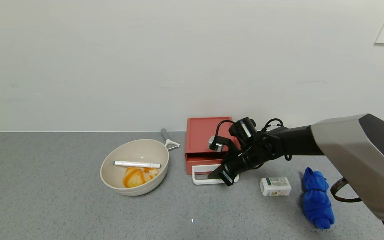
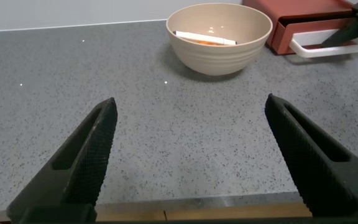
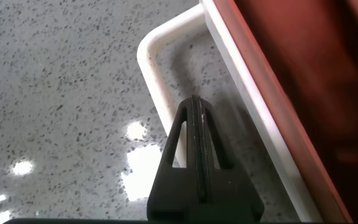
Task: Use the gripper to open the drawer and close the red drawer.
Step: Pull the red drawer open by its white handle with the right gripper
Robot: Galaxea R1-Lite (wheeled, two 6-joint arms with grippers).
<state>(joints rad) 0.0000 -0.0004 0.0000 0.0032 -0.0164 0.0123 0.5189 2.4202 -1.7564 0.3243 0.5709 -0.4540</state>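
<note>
Drawer (image 1: pixel 208 138), coral red, backed against the tabletop's rear edge just right of centre, tray slid slightly forward with white loop handle (image 1: pixel 201 175) lying on grey counter (image 1: pixel 45 186). Right gripper (image 1: pixel 224 173) reaching in from the right edge, fingers (image 3: pixel 194 146) pressed flat together with nothing between them, tip dipped inside the handle's loop. Beige bowl (image 1: pixel 135 166) just left of the drawer; small white box (image 1: pixel 275 186) and blue cloth (image 1: pixel 317 198) toward the front-right corner. Left gripper (image 2: pixel 191 155) held well above the bare front-left stretch, jaws spread wide.
</note>
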